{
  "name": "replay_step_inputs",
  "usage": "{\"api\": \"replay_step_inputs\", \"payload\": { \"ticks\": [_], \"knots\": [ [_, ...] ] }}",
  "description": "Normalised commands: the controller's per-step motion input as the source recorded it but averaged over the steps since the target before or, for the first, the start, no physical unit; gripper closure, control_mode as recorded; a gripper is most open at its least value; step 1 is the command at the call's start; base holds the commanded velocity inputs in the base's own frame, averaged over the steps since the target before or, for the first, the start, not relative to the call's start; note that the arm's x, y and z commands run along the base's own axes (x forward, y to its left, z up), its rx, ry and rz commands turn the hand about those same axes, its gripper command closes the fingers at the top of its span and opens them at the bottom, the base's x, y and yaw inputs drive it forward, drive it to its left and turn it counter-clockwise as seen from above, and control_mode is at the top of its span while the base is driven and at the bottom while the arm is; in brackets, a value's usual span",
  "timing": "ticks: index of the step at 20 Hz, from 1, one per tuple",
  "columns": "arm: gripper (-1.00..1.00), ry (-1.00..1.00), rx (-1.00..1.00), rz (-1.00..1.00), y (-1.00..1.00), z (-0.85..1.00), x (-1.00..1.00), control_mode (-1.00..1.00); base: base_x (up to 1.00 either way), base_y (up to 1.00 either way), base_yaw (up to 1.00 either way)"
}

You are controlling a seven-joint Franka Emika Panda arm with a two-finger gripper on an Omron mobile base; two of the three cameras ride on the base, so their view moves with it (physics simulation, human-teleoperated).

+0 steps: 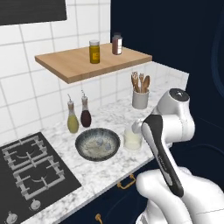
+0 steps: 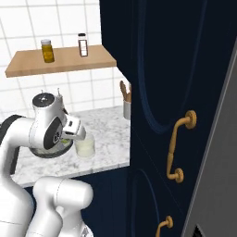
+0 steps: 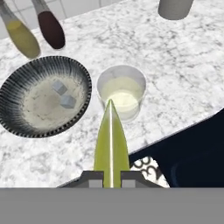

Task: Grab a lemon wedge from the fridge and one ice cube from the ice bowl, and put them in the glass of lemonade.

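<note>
1 lemon wedge [image 3: 111, 142], clamped between the gripper [image 3: 111, 178] fingers, tip over the near rim of 1 glass of lemonade [image 3: 121, 91]. 1 ice bowl [image 3: 26, 78] just beside the glass, holding 2 ice cubes [image 3: 64, 95]. 2 bottles [image 3: 51, 29] behind. Bare marble counter [image 3: 183, 74] to the right edge.

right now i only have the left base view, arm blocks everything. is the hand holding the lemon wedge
Observer: Yes. In the hand view the hand grips the lemon wedge, its tip pointing at the glass of lemonade.
Operator: is it over the glass yet
Observer: By the right base view, the hand is up above the counter, just left of the glass, not touching it.
Operator: any ice in the ice bowl
Observer: The hand view shows two ice cubes lying together in the ice bowl, left of the glass.
</note>
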Motion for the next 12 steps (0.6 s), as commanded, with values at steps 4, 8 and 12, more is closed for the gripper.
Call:
{"api": "replay_step_inputs", "payload": {
  "ticks": [4, 8, 12],
  "knots": [
    [1.0, 0.0, 0.0, 0.0, 0.0, 0.0, 0.56, -1.0, 0.0, 0.0, 0.0],
    [1.0, 0.0, 0.0, 0.0, 0.0, 0.0, 0.53, -1.0, 0.0, 0.0, 0.0],
    [1.0, 0.0, 0.0, 0.0, 0.0, 0.0, 0.54, -1.0, 0.0, 0.0, 0.0]
  ]
}}
